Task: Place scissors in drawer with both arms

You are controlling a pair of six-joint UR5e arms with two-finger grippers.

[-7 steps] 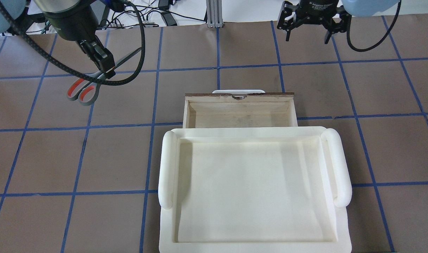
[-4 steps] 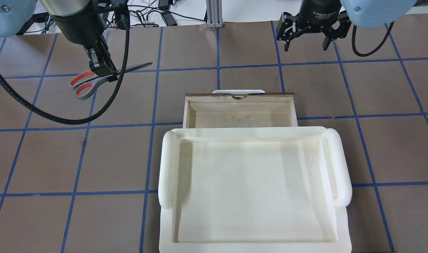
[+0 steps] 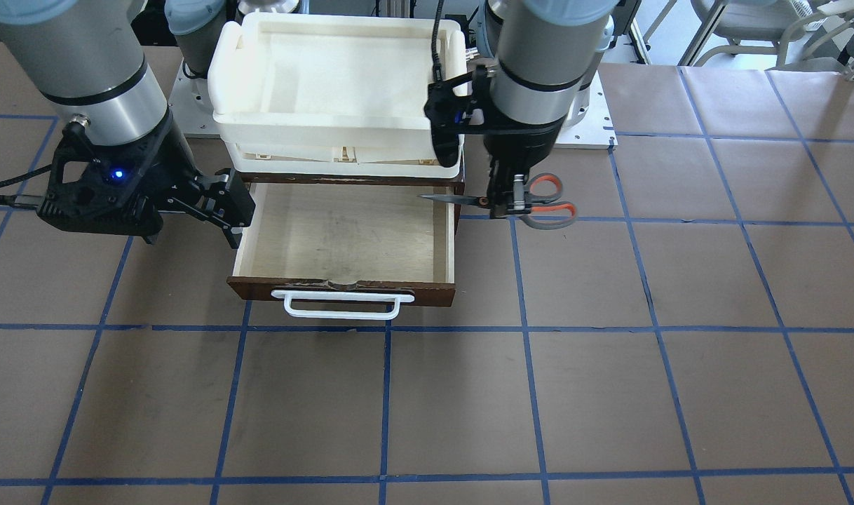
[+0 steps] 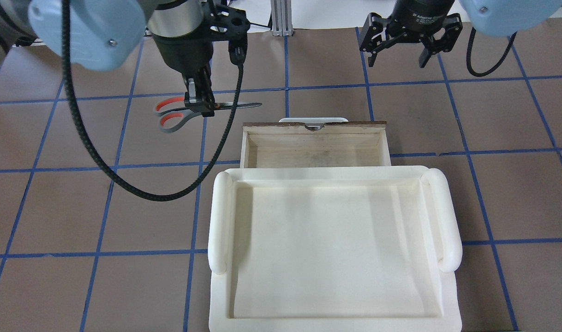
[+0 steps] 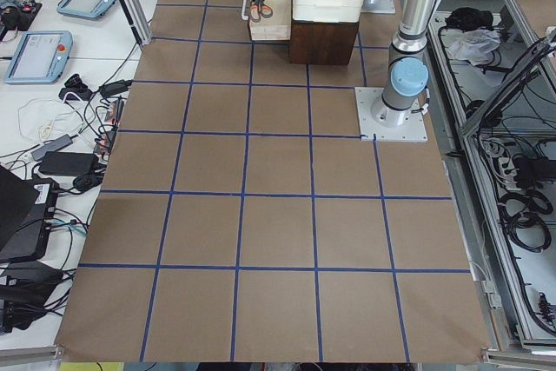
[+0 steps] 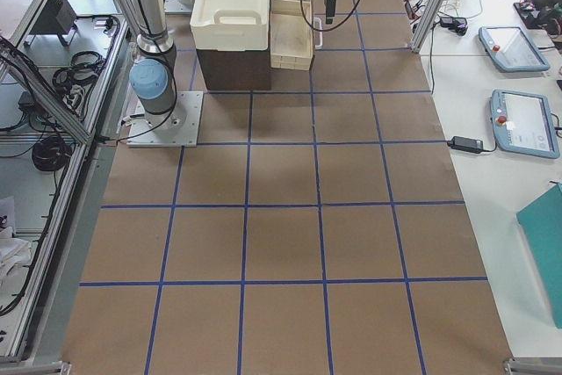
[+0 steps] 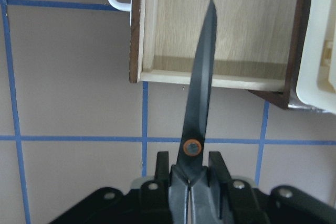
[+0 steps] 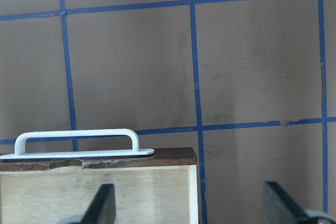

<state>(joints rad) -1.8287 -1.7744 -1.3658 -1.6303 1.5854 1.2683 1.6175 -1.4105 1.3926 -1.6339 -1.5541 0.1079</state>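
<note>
Nearest us in the overhead view, the white foam tray (image 4: pixel 220 216) fills the lower centre of the frame. Just beyond it the drawer (image 4: pixel 308 138) stands pulled open, its pale plywood floor showing and its white bar handle (image 8: pixel 76 133) on the far side. Farther on, at upper left, our left pincer (image 4: pixel 199 103) is clamped on the scissors (image 7: pixel 202 93) near the pivot, holding them level above the counter (image 4: pixel 55 207). The closed blades point right, toward the drawer, and the orange-lined loops sit to the left. In the left wrist view the tip overlaps the drawer's open interior. Farthest, at upper right, our right pincer (image 4: pixel 396 59) hangs with its fingers wide apart, beyond the drawer's front corner.
</note>
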